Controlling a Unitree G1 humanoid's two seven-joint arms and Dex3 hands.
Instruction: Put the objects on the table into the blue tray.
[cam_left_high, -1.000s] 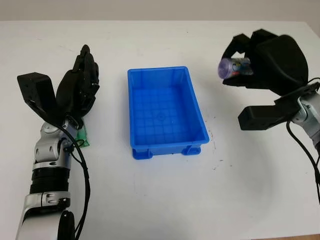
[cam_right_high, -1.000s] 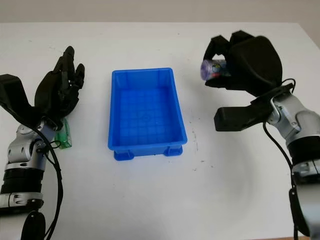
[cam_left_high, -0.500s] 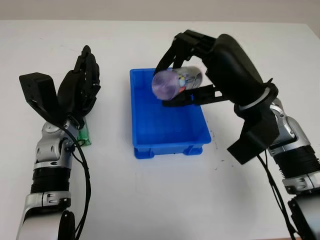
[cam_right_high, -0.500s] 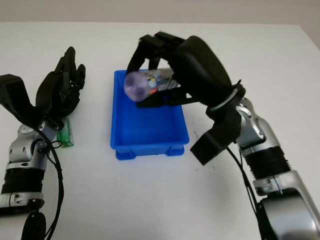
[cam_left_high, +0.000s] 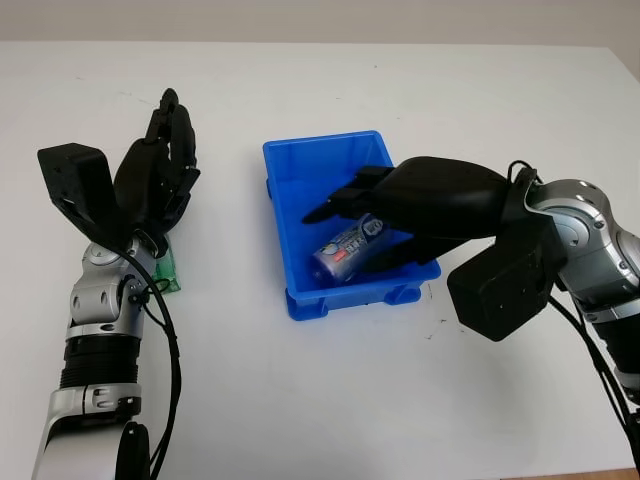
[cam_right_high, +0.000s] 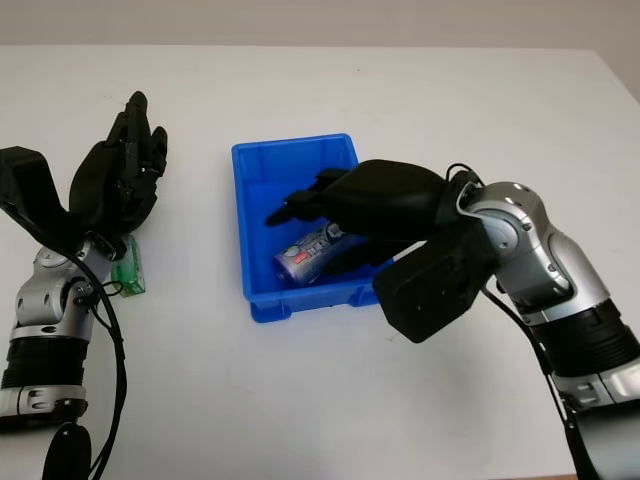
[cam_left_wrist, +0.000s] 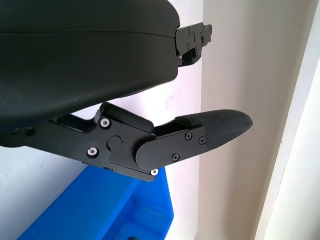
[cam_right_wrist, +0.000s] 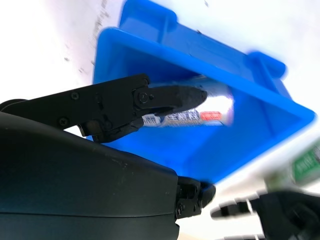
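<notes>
Your right hand (cam_left_high: 400, 215) is inside the blue tray (cam_left_high: 310, 165), fingers loosely around the can (cam_left_high: 345, 252) lying near its front wall; grip unclear. Pulling out carelessly could drag the tray. Left hand (cam_left_high: 150, 185) open above green packet (cam_left_high: 168, 272), bench's left edge.

A: How much of the green packet (cam_left_high: 168, 272) beside the blue tray (cam_left_high: 300, 170) is visible?

B: A corner; the left hand (cam_left_high: 150, 185) covers the rest.

A: And the can (cam_left_high: 347, 248) in the tray?

B: The right hand (cam_left_high: 420, 205) hides its far end, so I cannot tell whether the fingers still grip it.
</notes>
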